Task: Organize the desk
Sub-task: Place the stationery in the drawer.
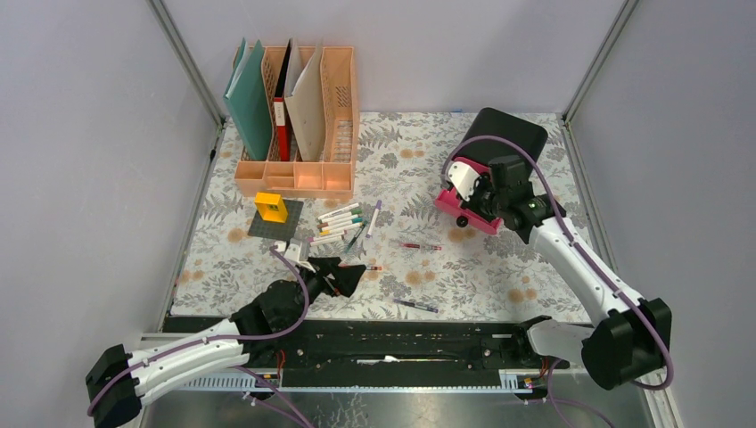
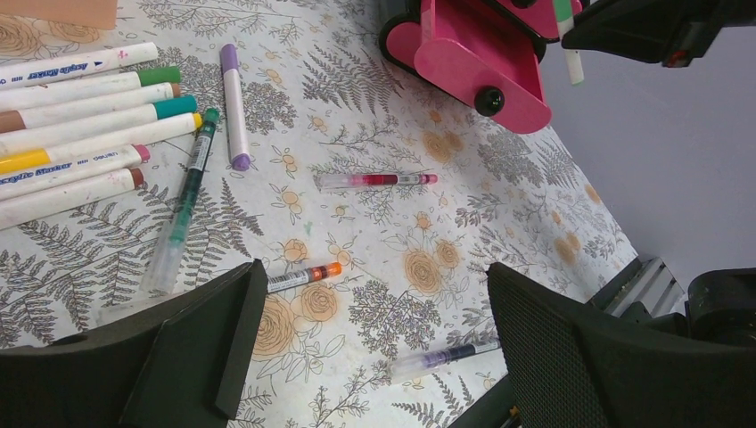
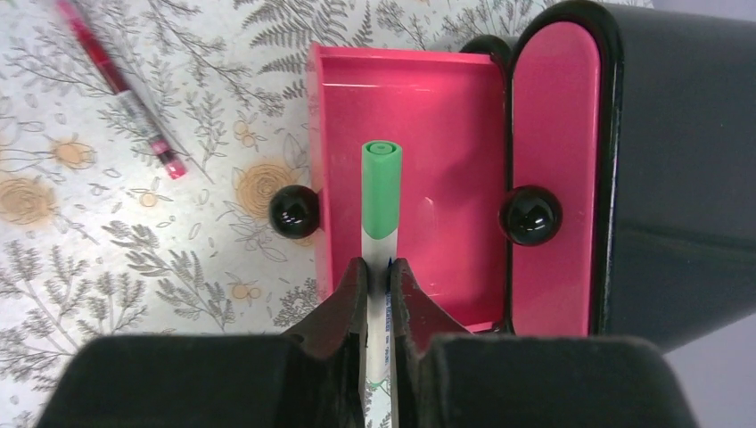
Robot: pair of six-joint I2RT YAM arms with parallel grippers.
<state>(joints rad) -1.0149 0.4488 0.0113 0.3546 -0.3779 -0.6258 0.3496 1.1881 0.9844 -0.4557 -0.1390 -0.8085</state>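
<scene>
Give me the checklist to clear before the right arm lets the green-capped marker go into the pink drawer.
1. Grip: right gripper shut on the green-capped marker: ok.
2. Access: pink drawer pulled open: ok.
3. Aim: marker sits over the drawer's floor, not its rim, in the right wrist view: ok.
4. Height above the floor: cannot tell.
5. Room: the drawer floor that shows holds no other pens: ok.
6. Other arm: left gripper open over the desk by the orange-capped pen, away from the drawer: ok.
</scene>
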